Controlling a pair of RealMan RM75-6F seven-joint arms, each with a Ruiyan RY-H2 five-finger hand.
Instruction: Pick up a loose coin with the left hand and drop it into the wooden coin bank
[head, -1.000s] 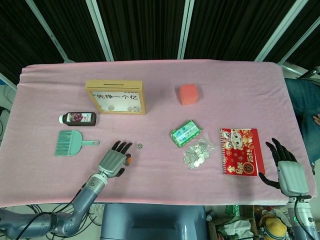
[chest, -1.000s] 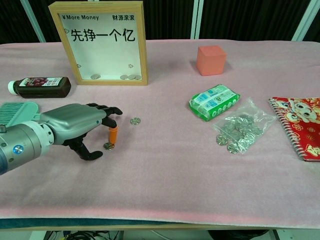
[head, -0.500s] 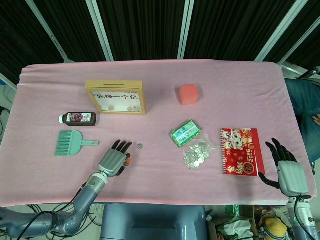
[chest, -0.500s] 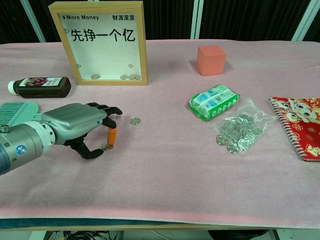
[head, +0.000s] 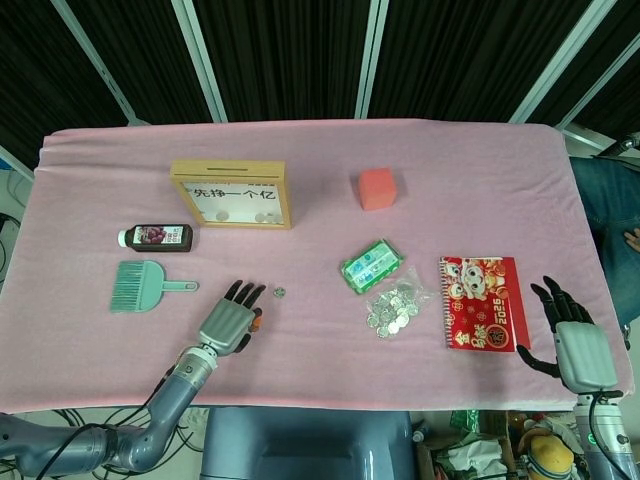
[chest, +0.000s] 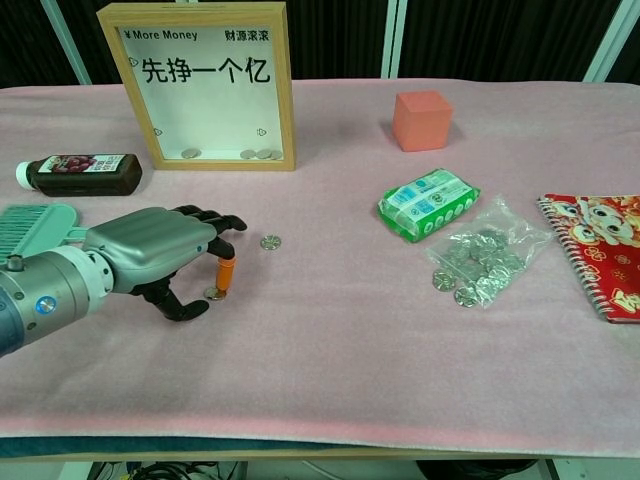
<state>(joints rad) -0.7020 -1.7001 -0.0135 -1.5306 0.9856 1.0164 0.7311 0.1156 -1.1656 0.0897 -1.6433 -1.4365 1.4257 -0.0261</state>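
Our left hand low over bench, palm down, fingers curled round nearer coin. Coin flat on cloth, touching orange fingertip, thumb just behind it: pinch closing, we judge coin not yet lifted. Second loose coin just ahead-right of fingers. Wooden coin bank well beyond, straight ahead. Right hand far off, fingers spread, holding nothing.
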